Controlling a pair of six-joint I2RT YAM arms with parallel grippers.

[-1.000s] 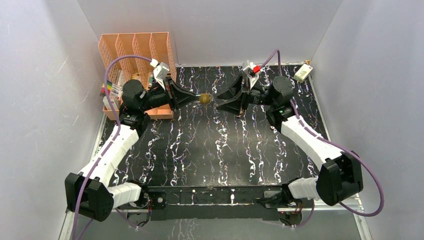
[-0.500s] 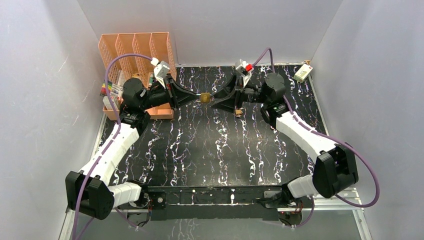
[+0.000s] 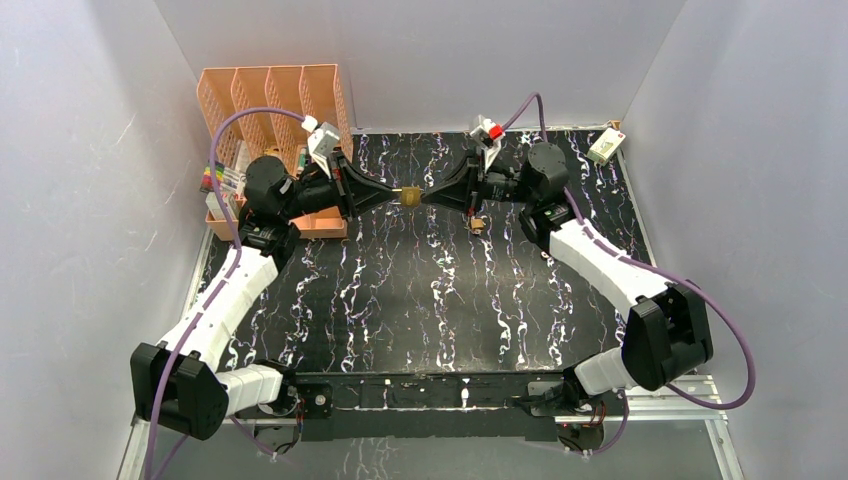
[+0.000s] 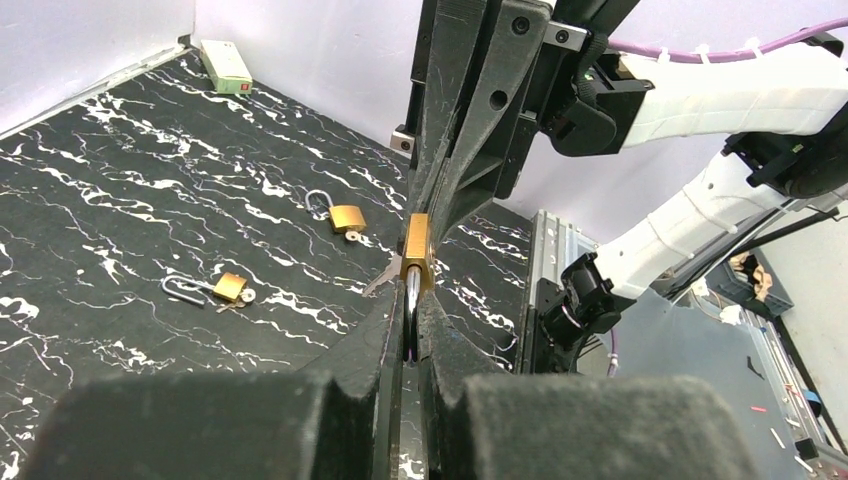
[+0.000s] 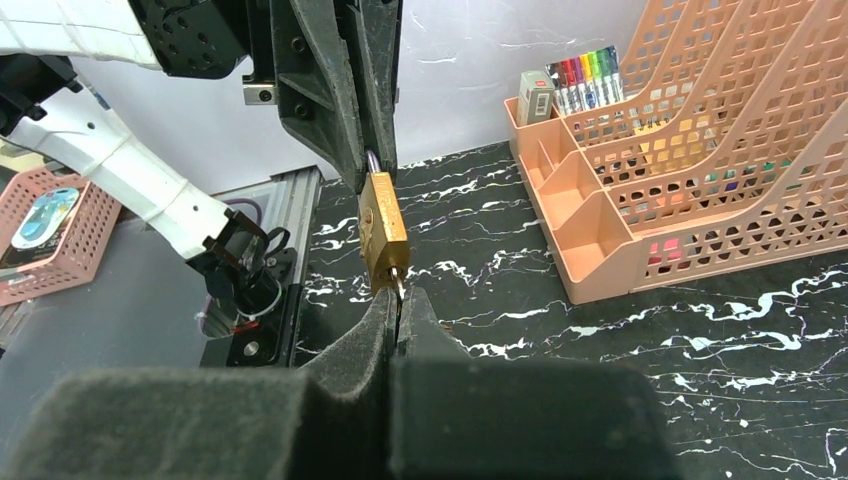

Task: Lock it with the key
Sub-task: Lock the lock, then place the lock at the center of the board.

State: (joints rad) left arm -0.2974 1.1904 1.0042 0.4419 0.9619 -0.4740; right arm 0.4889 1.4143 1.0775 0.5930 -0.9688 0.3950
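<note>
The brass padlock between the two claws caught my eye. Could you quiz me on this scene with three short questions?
1. True or false: the held padlock rests on the table.
2. Which part of it does the left claw pinch? A the shackle, B the brass body, C the key.
3. In the left wrist view, how many other padlocks lie on the table?

Key:
1. False. It hangs in the air between the claws.
2. A. The right claw is shut on the key.
3. Two.
</note>
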